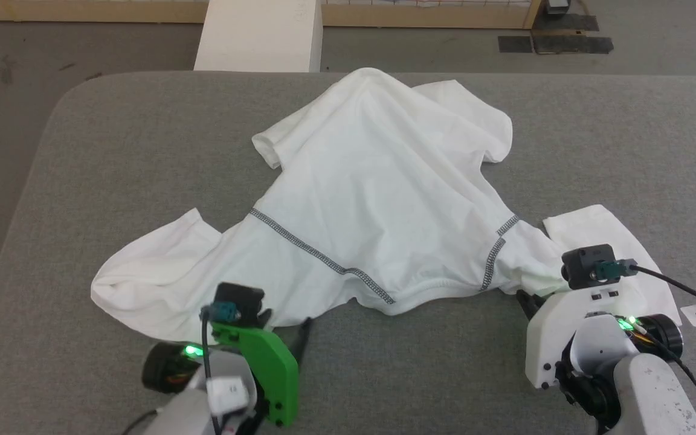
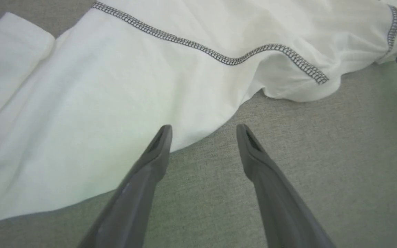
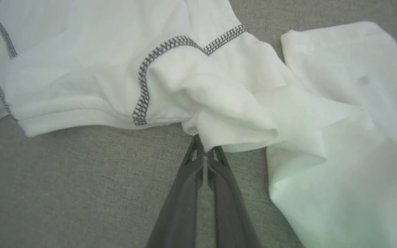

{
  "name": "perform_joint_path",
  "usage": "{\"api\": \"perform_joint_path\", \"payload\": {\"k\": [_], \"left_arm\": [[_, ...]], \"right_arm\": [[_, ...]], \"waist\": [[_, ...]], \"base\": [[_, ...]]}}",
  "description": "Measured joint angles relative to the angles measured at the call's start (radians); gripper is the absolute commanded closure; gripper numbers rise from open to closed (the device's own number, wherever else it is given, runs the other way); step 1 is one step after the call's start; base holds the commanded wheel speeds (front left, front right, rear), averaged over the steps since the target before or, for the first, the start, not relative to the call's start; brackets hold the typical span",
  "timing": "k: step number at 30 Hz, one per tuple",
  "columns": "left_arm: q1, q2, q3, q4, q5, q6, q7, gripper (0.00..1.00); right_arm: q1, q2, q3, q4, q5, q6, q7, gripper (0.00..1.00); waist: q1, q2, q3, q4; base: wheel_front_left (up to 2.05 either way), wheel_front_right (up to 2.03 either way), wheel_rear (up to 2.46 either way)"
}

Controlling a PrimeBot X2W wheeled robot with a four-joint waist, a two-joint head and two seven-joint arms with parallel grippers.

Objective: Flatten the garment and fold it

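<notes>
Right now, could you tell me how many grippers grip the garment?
1: the right gripper, shut on the garment; the left gripper is open at its edge.

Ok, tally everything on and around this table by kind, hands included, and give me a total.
Garment: 1, the garment, crumpled
Table: 1, the grey table
Box: 1, the white box beyond the far edge
Robot hands: 2, the left hand open, the right hand shut on the garment's edge
Total: 5
</notes>
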Motion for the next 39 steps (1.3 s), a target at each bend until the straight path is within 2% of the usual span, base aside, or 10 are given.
{"api": "perform_joint_path", "payload": {"k": [3, 6, 9, 10, 11, 18, 22, 26, 32, 39], "left_arm": [[-0.043, 0.007, 0.003, 0.052, 0.012, 0.036, 0.090, 0.00], [-0.071, 0.002, -0.009, 0.086, 0.011, 0.040, 0.145, 0.00], [-0.091, -0.003, -0.011, 0.102, 0.010, 0.040, 0.156, 0.00], [-0.093, -0.005, -0.009, 0.104, 0.007, 0.041, 0.157, 0.74], [-0.095, -0.007, -0.007, 0.105, 0.006, 0.042, 0.154, 1.00], [-0.090, -0.018, 0.028, 0.091, -0.044, 0.035, 0.087, 1.00], [-0.085, -0.032, 0.102, 0.018, -0.096, 0.036, 0.014, 1.00], [-0.119, -0.014, 0.165, -0.075, -0.121, 0.030, -0.010, 1.00], [-0.278, -0.002, 0.241, -0.151, -0.188, -0.006, -0.004, 1.00], [-0.494, 0.030, 0.291, -0.132, -0.221, -0.037, 0.031, 1.00]], "right_arm": [[0.000, 0.000, 0.005, -0.011, 0.007, 0.000, 0.000, 1.00], [0.000, 0.000, 0.005, -0.016, 0.009, 0.000, 0.002, 1.00], [0.000, 0.000, -0.001, -0.022, 0.010, 0.000, 0.004, 1.00], [0.000, 0.000, -0.003, -0.024, 0.010, 0.000, 0.004, 1.00], [0.001, 0.000, -0.006, -0.026, 0.010, 0.000, 0.004, 1.00], [0.003, 0.000, -0.033, -0.051, 0.030, 0.000, -0.010, 1.00], [-0.002, 0.000, -0.052, -0.097, 0.076, 0.000, -0.017, 1.00], [-0.053, -0.006, -0.057, -0.175, 0.127, 0.000, 0.027, 1.00], [-0.151, -0.100, -0.085, -0.294, 0.256, 0.000, 0.123, 1.00], [-0.309, -0.234, -0.092, -0.384, 0.353, 0.000, 0.254, 1.00]], "waist": [[0.0000, 0.0000, 0.006, -0.009], [0.0000, 0.0000, 0.014, -0.021], [0.0000, 0.0000, 0.024, -0.033], [0.0000, 0.0000, 0.027, -0.037], [0.0000, 0.0000, 0.031, -0.041], [0.0000, 0.0000, 0.036, -0.052], [0.0000, 0.0000, 0.022, -0.049], [0.0000, 0.0000, -0.001, -0.043], [0.0000, 0.0000, -0.053, -0.027], [0.0000, 0.0000, -0.115, -0.019]], "base": [[0.00, 0.00, 0.00], [0.00, 0.00, 0.00], [0.00, 0.00, 0.00], [0.00, 0.00, 0.00], [0.00, 0.00, 0.00], [0.00, 0.00, 0.00], [0.00, 0.00, 0.00], [0.00, 0.00, 0.00], [0.00, 0.00, 0.00], [0.00, 0.00, 0.00]]}}
